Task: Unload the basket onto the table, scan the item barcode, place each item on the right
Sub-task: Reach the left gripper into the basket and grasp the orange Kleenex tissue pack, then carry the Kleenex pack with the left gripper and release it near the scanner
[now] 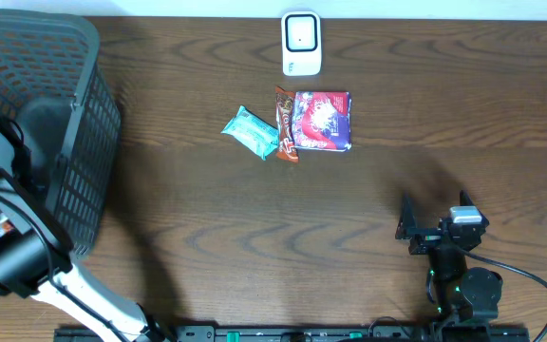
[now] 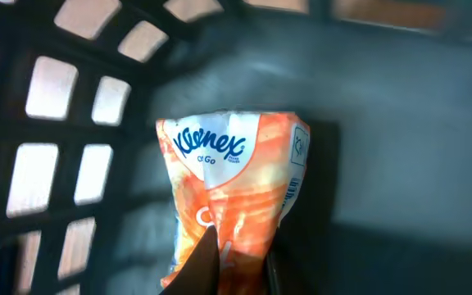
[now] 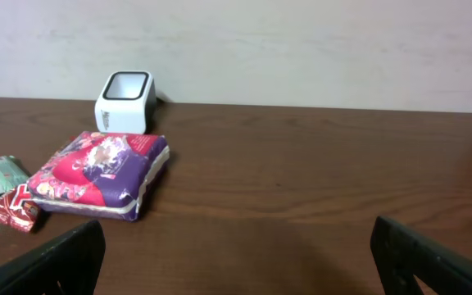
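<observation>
Basket wall (image 2: 56,123) crowds left pincer (image 2: 236,269), pinching Kleenex pack (image 2: 229,176) edge.

A dark plastic basket (image 1: 93,114) with a lattice wall was set at the left end of the brown wooden tabletop (image 1: 254,218). Near the middle, a teal packet (image 1: 251,131), a red-brown snack bar (image 1: 286,125) and a purple-and-red pack (image 1: 322,121) were laid close side by side.

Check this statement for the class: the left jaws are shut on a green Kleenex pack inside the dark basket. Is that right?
Not quite. The Kleenex pack is orange and white, not green, as the left wrist view shows. The rest holds: the left jaws are shut on its lower end, inside the dark basket.
</observation>
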Robot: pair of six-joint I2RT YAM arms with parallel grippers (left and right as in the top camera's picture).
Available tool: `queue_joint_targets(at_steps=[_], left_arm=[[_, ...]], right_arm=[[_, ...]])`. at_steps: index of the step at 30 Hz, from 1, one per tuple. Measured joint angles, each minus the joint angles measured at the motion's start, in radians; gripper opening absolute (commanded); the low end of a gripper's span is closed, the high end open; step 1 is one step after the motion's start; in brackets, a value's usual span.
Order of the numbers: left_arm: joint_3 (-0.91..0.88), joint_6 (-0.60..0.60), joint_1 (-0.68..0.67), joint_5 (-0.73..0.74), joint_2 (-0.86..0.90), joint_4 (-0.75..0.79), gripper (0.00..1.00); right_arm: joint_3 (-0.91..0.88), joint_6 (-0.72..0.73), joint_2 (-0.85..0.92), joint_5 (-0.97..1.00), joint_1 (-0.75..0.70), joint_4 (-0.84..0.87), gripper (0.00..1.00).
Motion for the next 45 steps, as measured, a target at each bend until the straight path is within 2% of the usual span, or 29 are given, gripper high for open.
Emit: queue_joint_targets(at_steps=[3,10,15,19,22,27,35,43,44,45], left_arm=[[0.000,0.034,-0.011,0.064,-0.106,0.006,0.07],[0.027,0.113,-0.096,0.220,-0.499,0.047,0.07],[0.040,0.322,-0.321,0.349,-0.710,0.163,0.07],[0.042,0.528,-0.533,0.437,-0.752,0.237,0.08],[0.041,0.673,-0.692,0.483,-0.730,0.275,0.08],[0.040,0.801,-0.871,0.510,-0.614,0.349,0.07],[0.038,0.879,-1.030,0.524,-0.311,0.474,0.07],[0.033,0.910,-1.079,0.527,-0.103,0.496,0.09],[0.033,0.910,-1.083,0.527,-0.088,0.498,0.11],[0.033,0.910,-1.089,0.527,-0.074,0.502,0.25]], right_arm=[[0.000,0.000,0.000,0.000,0.000,0.000,0.99],[0.000,0.000,0.000,0.000,0.000,0.000,0.99],[0.000,0.000,0.000,0.000,0.000,0.000,0.99],[0.000,0.000,0.000,0.000,0.000,0.000,0.99],[0.000,0.000,0.000,0.000,0.000,0.000,0.99],[0.000,0.000,0.000,0.000,0.000,0.000,0.99],[0.000,0.000,0.000,0.000,0.000,0.000,0.99],[0.000,0.000,0.000,0.000,0.000,0.000,0.99],[0.000,0.000,0.000,0.000,0.000,0.000,0.99],[0.000,0.000,0.000,0.000,0.000,0.000,0.99]])
